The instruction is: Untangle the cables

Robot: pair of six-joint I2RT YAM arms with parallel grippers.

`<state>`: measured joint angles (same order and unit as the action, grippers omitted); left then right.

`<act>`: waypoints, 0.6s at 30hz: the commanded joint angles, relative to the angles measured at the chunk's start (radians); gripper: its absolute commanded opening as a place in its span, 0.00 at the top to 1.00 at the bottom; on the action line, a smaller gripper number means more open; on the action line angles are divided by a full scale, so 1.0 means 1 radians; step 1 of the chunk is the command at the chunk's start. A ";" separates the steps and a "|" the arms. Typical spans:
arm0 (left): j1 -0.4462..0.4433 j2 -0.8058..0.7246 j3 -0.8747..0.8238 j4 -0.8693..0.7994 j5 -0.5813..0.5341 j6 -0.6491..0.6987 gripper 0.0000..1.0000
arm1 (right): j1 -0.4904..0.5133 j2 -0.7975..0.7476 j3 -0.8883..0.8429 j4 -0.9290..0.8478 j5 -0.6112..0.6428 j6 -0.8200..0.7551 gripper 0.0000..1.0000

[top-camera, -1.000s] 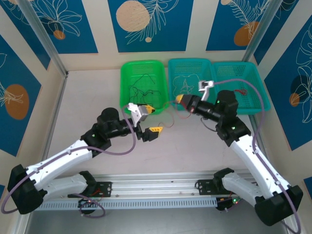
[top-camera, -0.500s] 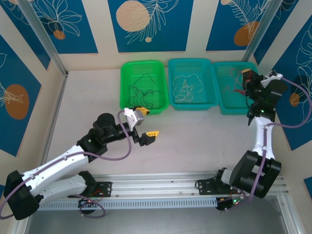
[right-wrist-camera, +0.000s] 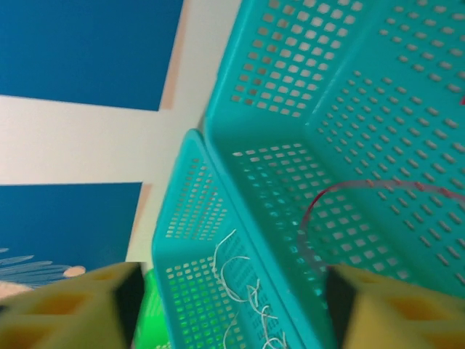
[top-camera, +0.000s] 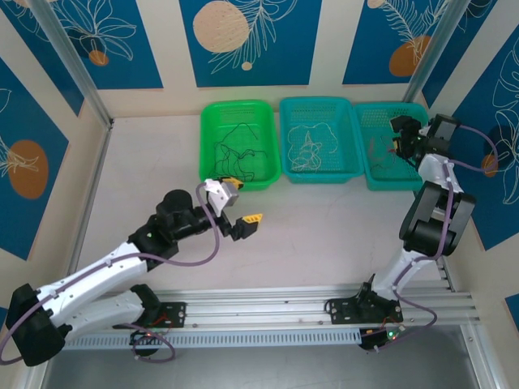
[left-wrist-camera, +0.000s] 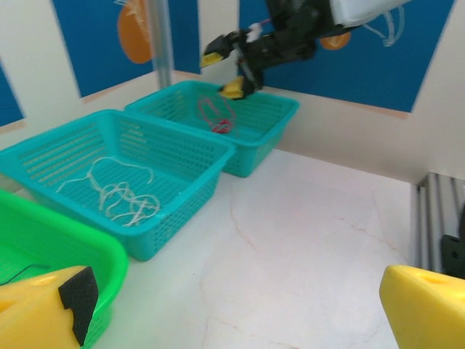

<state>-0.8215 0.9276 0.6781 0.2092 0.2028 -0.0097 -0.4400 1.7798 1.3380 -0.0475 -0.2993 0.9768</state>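
Observation:
Three baskets stand in a row at the back. The green basket [top-camera: 205, 138] holds thin black cables [top-camera: 235, 146]. Whitish cables [top-camera: 312, 146] [left-wrist-camera: 120, 196] [right-wrist-camera: 240, 283] lie in the middle teal basket [top-camera: 316, 100]. A red cable [left-wrist-camera: 216, 116] [right-wrist-camera: 378, 184] lies looped in the right teal basket [top-camera: 389, 185]. My right gripper [top-camera: 399, 138] [left-wrist-camera: 227, 70] [right-wrist-camera: 236, 313] hangs open over that basket, nothing between its fingers. My left gripper [top-camera: 242, 201] [left-wrist-camera: 240, 320] is open and empty over bare table, just in front of the green basket.
Walls with blue panels close the table [top-camera: 324, 227] on three sides. Metal posts [top-camera: 69, 65] stand at the back corners. An aluminium rail [top-camera: 268, 316] with the arm bases runs along the near edge.
My right arm swung from the middle of the table to above the right teal basket and opened; the red cable now lies in that basket. My left gripper drew back slightly, still open.

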 commanded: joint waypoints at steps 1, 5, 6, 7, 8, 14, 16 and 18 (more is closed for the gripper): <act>-0.005 -0.068 -0.026 -0.070 -0.199 -0.048 0.00 | 0.021 -0.153 -0.024 -0.131 0.088 -0.129 0.00; 0.015 -0.121 -0.097 -0.112 -0.451 -0.117 0.00 | 0.033 -0.313 -0.095 -0.199 0.098 -0.242 0.00; 0.026 -0.128 -0.110 -0.125 -0.489 -0.132 0.00 | 0.037 -0.355 -0.124 -0.217 0.118 -0.260 0.00; 0.040 -0.136 -0.130 -0.134 -0.518 -0.142 0.00 | 0.040 -0.415 -0.170 -0.220 0.136 -0.275 0.00; 0.060 -0.144 -0.149 -0.143 -0.547 -0.149 0.00 | 0.042 -0.479 -0.226 -0.216 0.145 -0.285 0.00; 0.245 -0.180 -0.235 -0.177 -0.700 -0.137 0.00 | 0.260 -0.896 -0.733 0.011 0.451 -0.420 0.03; 0.321 -0.182 -0.265 -0.148 -0.712 -0.106 0.00 | 0.350 -1.002 -0.906 0.144 0.573 -0.494 0.03; 0.373 -0.172 -0.295 -0.098 -0.750 -0.053 0.00 | 0.414 -1.054 -1.039 0.276 0.677 -0.566 0.01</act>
<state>-0.5007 0.7605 0.4145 0.0536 -0.4507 -0.1204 -0.0814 0.7662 0.4358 0.0311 0.1272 0.5621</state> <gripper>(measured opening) 0.999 0.981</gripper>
